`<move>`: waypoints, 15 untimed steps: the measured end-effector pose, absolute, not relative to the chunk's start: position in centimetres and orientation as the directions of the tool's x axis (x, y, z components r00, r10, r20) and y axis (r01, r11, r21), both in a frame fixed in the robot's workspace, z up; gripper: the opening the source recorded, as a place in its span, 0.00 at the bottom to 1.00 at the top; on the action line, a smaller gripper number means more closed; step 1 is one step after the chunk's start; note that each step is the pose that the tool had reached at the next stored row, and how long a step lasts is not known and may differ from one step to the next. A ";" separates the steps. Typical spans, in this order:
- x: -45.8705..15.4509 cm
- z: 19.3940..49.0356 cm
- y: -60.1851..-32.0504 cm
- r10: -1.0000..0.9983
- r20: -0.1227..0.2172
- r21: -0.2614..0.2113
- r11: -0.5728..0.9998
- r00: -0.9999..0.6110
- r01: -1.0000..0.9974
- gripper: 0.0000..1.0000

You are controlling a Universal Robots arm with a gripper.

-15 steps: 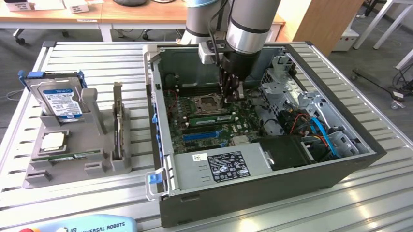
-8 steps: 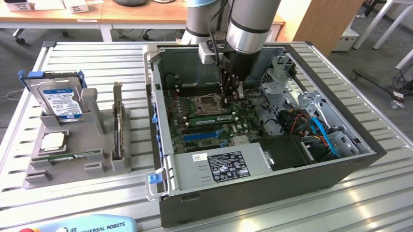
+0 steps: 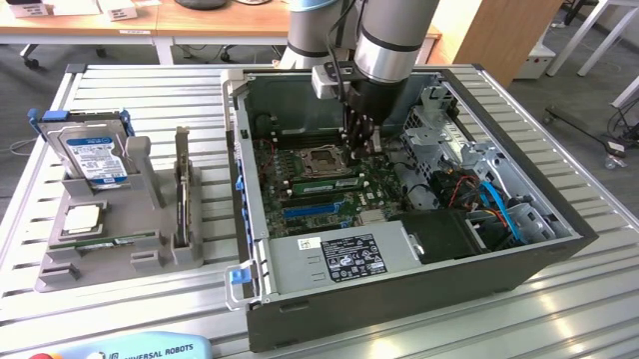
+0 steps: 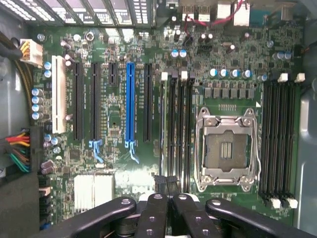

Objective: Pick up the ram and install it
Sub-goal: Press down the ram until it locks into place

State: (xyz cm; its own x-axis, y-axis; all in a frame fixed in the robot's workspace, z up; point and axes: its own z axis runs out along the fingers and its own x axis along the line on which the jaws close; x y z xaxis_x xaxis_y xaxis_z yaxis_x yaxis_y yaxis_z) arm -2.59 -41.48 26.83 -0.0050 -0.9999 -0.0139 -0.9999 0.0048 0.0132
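The chief risk is lying in how the ram (image 3: 322, 183) is seating; in the exterior view the green stick is standing on edge in the slots just beside the CPU socket (image 3: 325, 158), and whether it is fully down cannot be told. A push landing near one end alone would likely be tipping it, leaving that end seated and the other riding high. A push off the slot's line would be bending the stick or loading the motherboard (image 4: 114, 124) beneath it, and the white latches (image 4: 164, 76) at the slot ends might be failing to catch on a crooked stick. The socket is sitting open right next to those slots, so a sideways slip would be putting its bare contacts in danger.

The hand (image 3: 361, 143) is reaching down into the open computer case (image 3: 399, 299), over the end of the stick towards the exterior view's right. Its fingers (image 4: 154, 218) are drawn fully together, the tips meeting over the slots. Nothing is showing clamped between them, and whether they are touching the stick's top edge cannot be told. Another green strip is lying in the grey tray (image 3: 55, 277) on the worktop (image 3: 130, 314), well apart from the hand.
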 end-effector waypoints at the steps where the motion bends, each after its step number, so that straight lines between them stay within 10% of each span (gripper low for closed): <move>1: -2.4 26.8 -41.5 -1.000 -0.014 0.013 0.005 -0.005 -1.000 0.10; 15: -0.1 26.8 -41.5 -1.000 -0.014 0.013 0.005 -0.005 -1.000 0.10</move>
State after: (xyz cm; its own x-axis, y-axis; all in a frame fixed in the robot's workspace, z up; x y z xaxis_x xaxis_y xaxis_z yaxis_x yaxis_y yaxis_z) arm -0.10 -41.48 26.84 -0.0050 -0.9999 -0.0139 -0.9999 0.0048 0.0131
